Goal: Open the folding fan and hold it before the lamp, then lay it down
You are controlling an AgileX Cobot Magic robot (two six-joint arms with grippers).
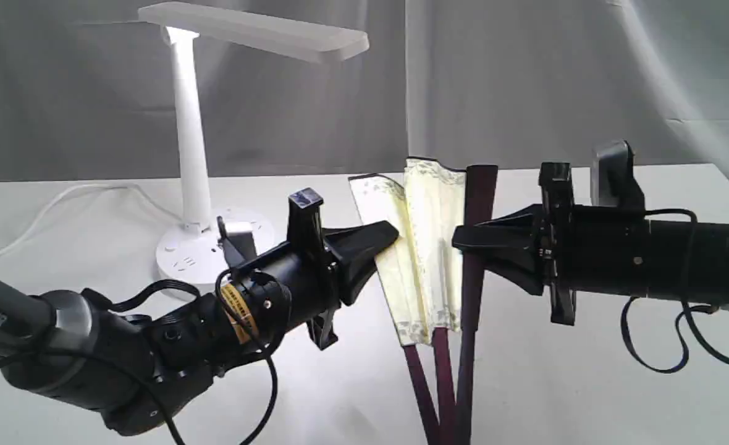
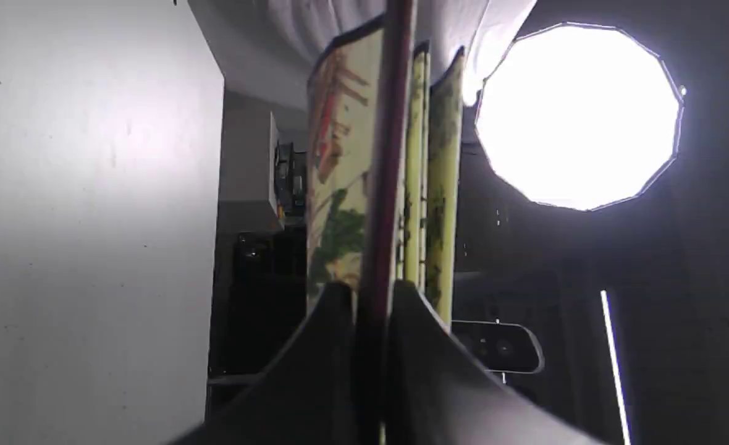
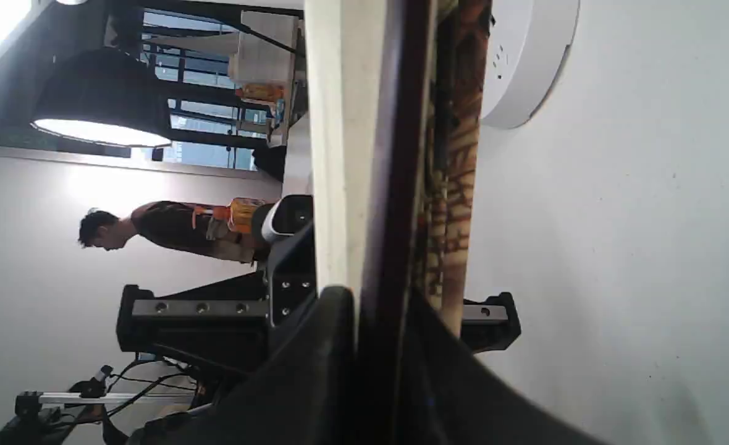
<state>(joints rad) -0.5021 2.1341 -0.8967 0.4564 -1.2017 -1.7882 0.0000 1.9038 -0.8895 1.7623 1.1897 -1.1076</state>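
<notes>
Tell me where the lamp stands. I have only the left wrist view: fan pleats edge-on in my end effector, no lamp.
Observer: In the exterior view the lamp stands left of the folding fan, beyond the left end effector.
Operator: Report how wide the fan is open.
Observer: Only partly. A few cream pleats are spread between its dark ribs, which meet below.
Operator: Confirm the other side's grip.
Observer: The right end effector is shut on the fan's right-hand guard, which stands nearly upright.
</notes>
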